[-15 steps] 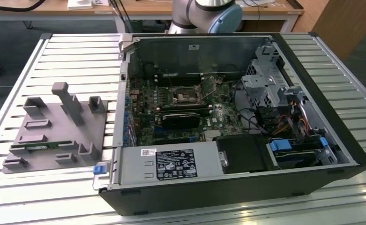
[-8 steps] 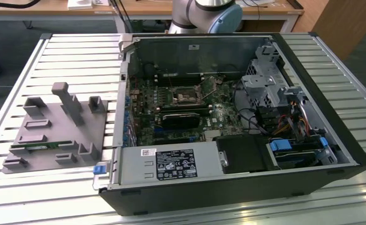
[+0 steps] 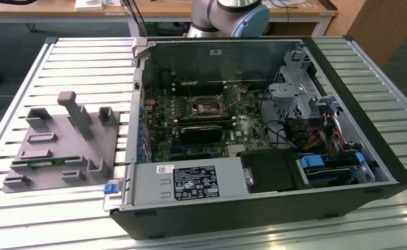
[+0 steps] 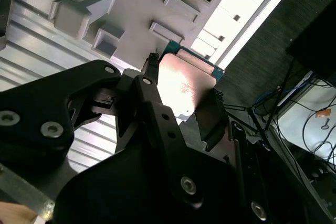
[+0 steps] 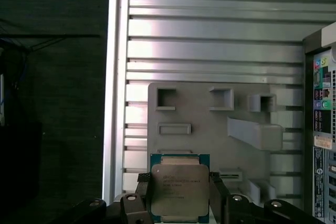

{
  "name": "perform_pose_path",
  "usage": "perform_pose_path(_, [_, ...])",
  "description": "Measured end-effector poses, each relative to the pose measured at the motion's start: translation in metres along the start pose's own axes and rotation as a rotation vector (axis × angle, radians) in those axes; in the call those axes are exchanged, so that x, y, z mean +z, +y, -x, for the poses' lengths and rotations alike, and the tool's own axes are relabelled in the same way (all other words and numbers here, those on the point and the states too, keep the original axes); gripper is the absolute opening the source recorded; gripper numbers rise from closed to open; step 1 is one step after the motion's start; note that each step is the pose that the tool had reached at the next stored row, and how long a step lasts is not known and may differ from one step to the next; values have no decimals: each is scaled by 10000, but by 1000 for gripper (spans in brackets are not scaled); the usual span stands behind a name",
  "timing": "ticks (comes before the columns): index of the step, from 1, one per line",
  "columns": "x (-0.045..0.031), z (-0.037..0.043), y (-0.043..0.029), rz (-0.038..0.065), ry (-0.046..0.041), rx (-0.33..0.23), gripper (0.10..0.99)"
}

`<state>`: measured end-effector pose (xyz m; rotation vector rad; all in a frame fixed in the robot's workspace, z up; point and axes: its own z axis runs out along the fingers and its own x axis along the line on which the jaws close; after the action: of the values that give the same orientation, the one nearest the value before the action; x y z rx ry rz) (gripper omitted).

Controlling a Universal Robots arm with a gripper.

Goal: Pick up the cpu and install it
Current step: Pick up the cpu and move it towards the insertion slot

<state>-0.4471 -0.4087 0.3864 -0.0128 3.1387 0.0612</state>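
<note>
Grasp check: the black two-finger gripper is clamped on the cpu, a small flat square chip with a silvery-grey metal top and a green rim. In the first wrist view the fingers press on two opposite side edges, and the printed metal top faces the camera. The second wrist view shows the same chip at a slant, its top glaring, pinched between the black finger links.

Position: the cpu hangs over the grey moulded fixture tray, which has square pockets and a ramped post. The tray rests on the ribbed aluminium surface. I judge the chip to be clear of the tray and not seated in a pocket, since the tray sits well behind it in the second wrist view. In the exterior view the tray carries a long thin green memory stick.

Key relation: the dark square socket with a metal frame sits on the motherboard inside the open black computer case. The case stands just beside the tray, on the exterior view's right of it, and its rear panel shows in the first wrist view. The socket therefore lies from the held chip toward the exterior view's right, down inside the case. The chip is near-square, with no long axis to speak of. I cannot tell how its corners line up with the socket.

Arm pose: the first wrist view looks squarely down on the slats, so I judge the tool to point straight down. The grey arm joint with a blue cap stands beyond the far side of the case.
</note>
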Motion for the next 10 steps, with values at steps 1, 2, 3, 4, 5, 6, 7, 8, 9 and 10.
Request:
perform_pose_path(1, [-8, 0, 0, 0, 0, 0, 533])
perform_pose_path(2, [-17, 0, 1, -1, 1, 0, 533])
perform_pose_path(3, [-24, 0, 1, 0, 0, 0, 533])
perform_pose_path(4, [-32, 0, 1, 0, 0, 0, 533])
perform_pose_path(5, [-40, 0, 1, -1, 0, 0, 533])
perform_pose_path(6, [-48, 0, 2, 0, 1, 0, 533])
perform_pose_path(7, [-55, 0, 2, 0, 0, 0, 533])
perform_pose_path(8, [-63, 0, 3, 0, 1, 0, 533])
perform_pose_path(9, [-71, 0, 3, 0, 0, 0, 533])
perform_pose_path(10, [-78, 0, 3, -1, 1, 0, 533])
